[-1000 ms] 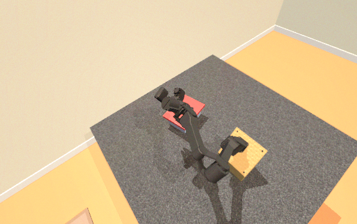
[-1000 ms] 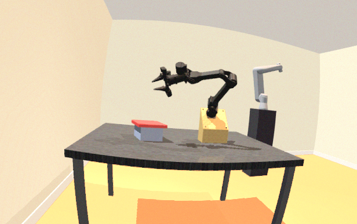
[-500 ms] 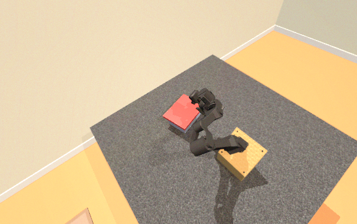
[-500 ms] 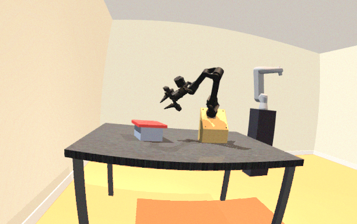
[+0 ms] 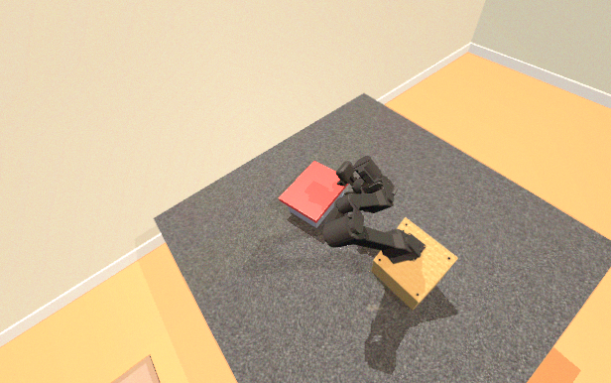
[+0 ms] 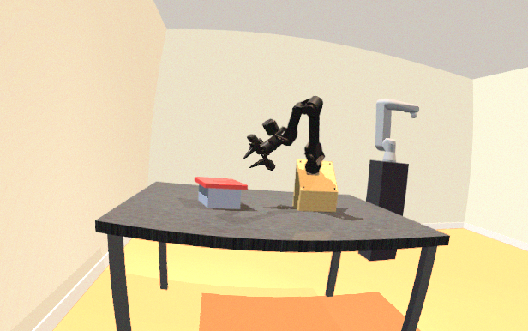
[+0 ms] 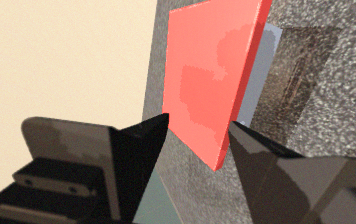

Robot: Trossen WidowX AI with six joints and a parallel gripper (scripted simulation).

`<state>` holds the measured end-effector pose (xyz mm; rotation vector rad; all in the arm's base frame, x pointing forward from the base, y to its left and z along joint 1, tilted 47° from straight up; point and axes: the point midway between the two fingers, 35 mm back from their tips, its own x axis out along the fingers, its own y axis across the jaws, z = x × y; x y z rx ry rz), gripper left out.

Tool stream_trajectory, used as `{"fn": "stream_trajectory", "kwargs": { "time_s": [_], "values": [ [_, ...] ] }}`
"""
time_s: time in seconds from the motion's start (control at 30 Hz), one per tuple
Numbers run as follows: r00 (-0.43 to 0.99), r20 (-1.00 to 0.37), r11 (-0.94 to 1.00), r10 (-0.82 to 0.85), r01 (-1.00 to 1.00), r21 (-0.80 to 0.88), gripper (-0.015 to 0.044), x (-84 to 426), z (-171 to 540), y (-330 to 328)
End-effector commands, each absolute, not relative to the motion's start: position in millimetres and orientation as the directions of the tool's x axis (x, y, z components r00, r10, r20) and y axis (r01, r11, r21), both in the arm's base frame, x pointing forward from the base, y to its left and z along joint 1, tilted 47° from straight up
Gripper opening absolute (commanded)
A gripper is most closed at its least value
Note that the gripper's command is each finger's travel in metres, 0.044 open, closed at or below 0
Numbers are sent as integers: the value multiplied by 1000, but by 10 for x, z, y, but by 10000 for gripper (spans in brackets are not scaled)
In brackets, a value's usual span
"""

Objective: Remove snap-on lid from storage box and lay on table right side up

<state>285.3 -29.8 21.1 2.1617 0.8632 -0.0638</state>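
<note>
"What does your storage box look like?"

"Your box is a pale blue-grey, straight-sided block, standing left of the arm's mount on your dark grey, speckled table. Its thin, flat, smooth red lid is still on top, overhanging the walls, with a darker shadow patch across it."

"And my claw?"

"Your matte black gripper has its tapered fingers apart, with nothing between them. In the exterior view they hang above and to the right of the lid, pointing down to the left."

"What carries my arm?"

"Your jointed black arm rises from a yellow, wood-like block with a sloping top and small dark dots at the corners."

"Anything farther off?"

"To your far right in the exterior view, a smooth pale grey arm stands on a square-edged black pedestal. Nearer, a flat orange mat lies on the yellow floor."
</note>
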Motion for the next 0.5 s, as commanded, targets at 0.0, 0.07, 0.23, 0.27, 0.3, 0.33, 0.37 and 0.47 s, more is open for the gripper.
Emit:
{"fn": "stream_trajectory", "kwargs": {
  "time_s": [0.0, 0.07, 0.23, 0.27, 0.3, 0.33, 0.37, 0.47],
  "values": [
    [756, -323, -460, 569, 618, 638, 235, 2834, 31, -140],
    [757, -321, -461, 569, 617, 638, 235, 2830, -61, -35],
    [759, -315, -466, 570, 613, 638, 235, 2804, -142, 99],
    [759, -315, -466, 570, 613, 638, 235, 2804, -142, 99],
    [759, -315, -466, 570, 613, 638, 235, 2804, -142, 99],
    [759, -315, -466, 570, 614, 638, 235, 2806, -143, 100],
    [759, -315, -465, 570, 614, 638, 235, 2810, -145, 102],
    [759, -316, -464, 569, 614, 638, 235, 2836, -155, 115]
  ]
}}
